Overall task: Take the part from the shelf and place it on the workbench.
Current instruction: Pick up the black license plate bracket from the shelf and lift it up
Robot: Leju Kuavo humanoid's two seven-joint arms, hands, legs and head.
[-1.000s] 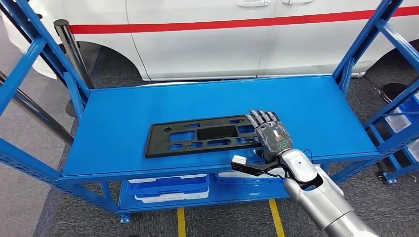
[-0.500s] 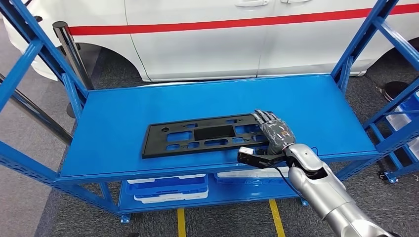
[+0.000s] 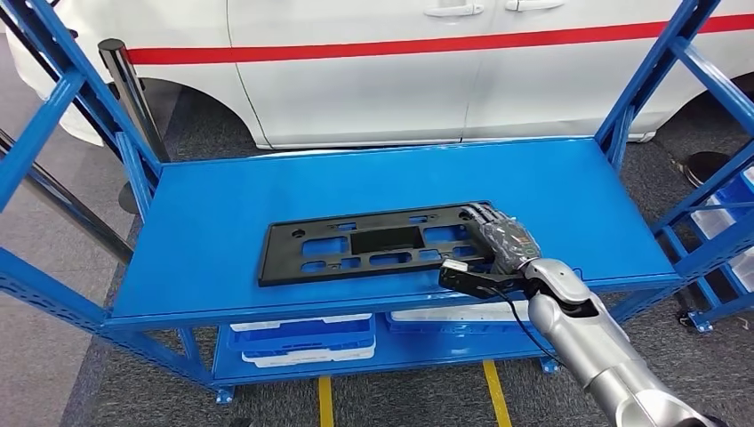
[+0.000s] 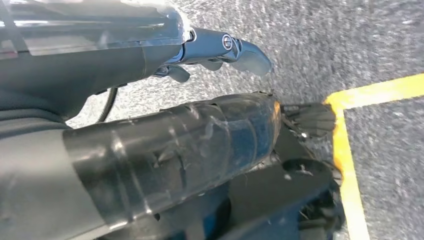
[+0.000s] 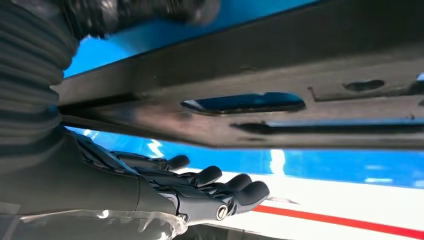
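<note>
Compared with the head view 1 second ago, the right hand has moved right, covering less of the right end of the flat black plastic panel with rectangular cut-outs, and its wrist has rolled outward. The panel has not visibly shifted on the blue metal shelf. It still lies flat near the centre of the frame.

In the head view, the fingers lie over the panel's right end. The right wrist view shows the panel edge-on between a blurred dark part above it and the hand's extended, slightly spread dark fingers. Whether the hand actually clamps the panel cannot be determined.

The left wrist view shows the left hand over grey carpet with a yellow floor line, holding nothing; how far its fingers are curled cannot be determined.

On the lower shelf, at the bottom centre of the head view, 2 blue plastic trays with white edges are visible; their contents cannot be seen.
</note>
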